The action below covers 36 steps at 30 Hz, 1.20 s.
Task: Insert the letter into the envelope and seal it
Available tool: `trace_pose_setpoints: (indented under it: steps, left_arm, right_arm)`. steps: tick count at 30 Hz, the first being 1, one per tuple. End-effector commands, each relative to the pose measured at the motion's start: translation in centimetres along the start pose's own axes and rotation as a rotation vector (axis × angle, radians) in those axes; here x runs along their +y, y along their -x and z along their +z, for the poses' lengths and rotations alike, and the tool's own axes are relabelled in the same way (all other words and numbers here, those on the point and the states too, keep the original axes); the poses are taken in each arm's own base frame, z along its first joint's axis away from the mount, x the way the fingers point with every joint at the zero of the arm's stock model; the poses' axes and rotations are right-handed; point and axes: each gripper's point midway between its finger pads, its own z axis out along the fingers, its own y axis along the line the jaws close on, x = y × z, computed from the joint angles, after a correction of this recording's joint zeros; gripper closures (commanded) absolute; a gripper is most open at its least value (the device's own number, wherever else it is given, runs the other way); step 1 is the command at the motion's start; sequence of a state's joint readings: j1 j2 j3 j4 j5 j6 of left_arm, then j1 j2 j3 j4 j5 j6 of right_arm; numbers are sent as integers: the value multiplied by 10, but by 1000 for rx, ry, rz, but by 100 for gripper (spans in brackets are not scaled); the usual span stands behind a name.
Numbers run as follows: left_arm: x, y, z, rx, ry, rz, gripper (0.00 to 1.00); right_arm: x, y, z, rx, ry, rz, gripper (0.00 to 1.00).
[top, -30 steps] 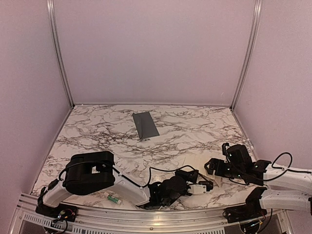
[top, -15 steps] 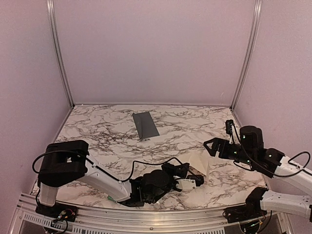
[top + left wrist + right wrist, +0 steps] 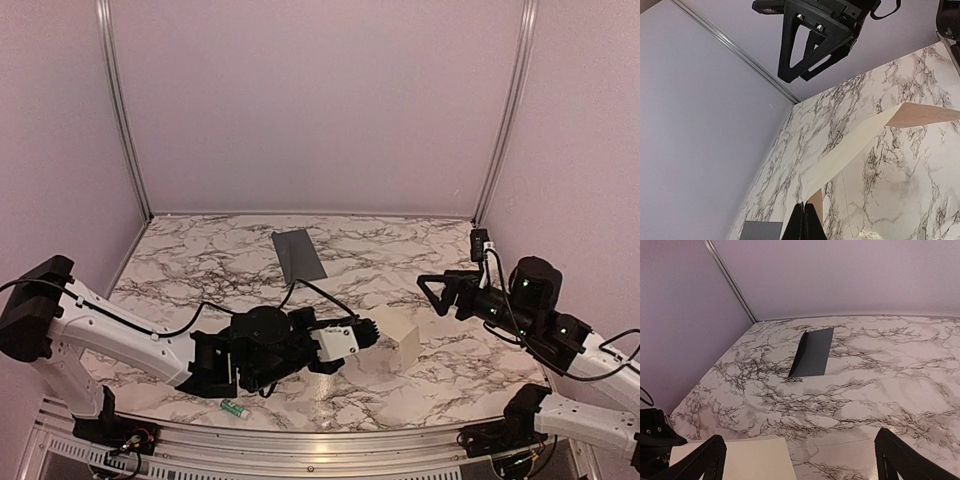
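Envelope (image 3: 298, 256) lies flat on the worktop (image 3: 200, 280), far middle. Nearer than the envelope and to its right, my left end effector (image 3: 372, 329) is clamped tight on the letter (image 3: 406, 345) edge, sheet partly lifted. Farther right of the envelope, my right end effector (image 3: 432, 297) hangs fully spread, holding nothing.

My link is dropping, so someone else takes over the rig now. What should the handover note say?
Left gripper: shut, pinching one edge of the letter, which stands bent near the front of the table.
Right gripper: open, empty, to the right of the letter.
Envelope: flat at the far middle, apart from both.
Done: letter gripped.
To do: carry it over, insert it, seal it.
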<state>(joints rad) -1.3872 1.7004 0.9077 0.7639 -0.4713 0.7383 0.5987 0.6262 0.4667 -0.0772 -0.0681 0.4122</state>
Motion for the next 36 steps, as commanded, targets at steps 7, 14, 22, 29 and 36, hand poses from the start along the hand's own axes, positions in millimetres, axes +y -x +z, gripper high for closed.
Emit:
trace_pose_setpoints:
  steps: [7,14,22,29,36]
  left_arm:
    - [20,-31,-55,95,-147,-226,100]
    - [33,-37,-87,99,-148,-348,100]
    - [38,-34,-102,97,-165,-451,100]
    - [38,-21,-105,58,-204,-516,100]
    - [35,-20,-102,65,-215,-535,100]
  right_arm:
    - [87,40,-5,-247,501,-231,2]
    - [142,3,-23,-157,855,-524,1]
    - [174,-35,-45,-93,1065,-709,6]
    - [190,-53,-18,-2,1029,-714,16]
    - [191,-58,7,48,972,-709,22]
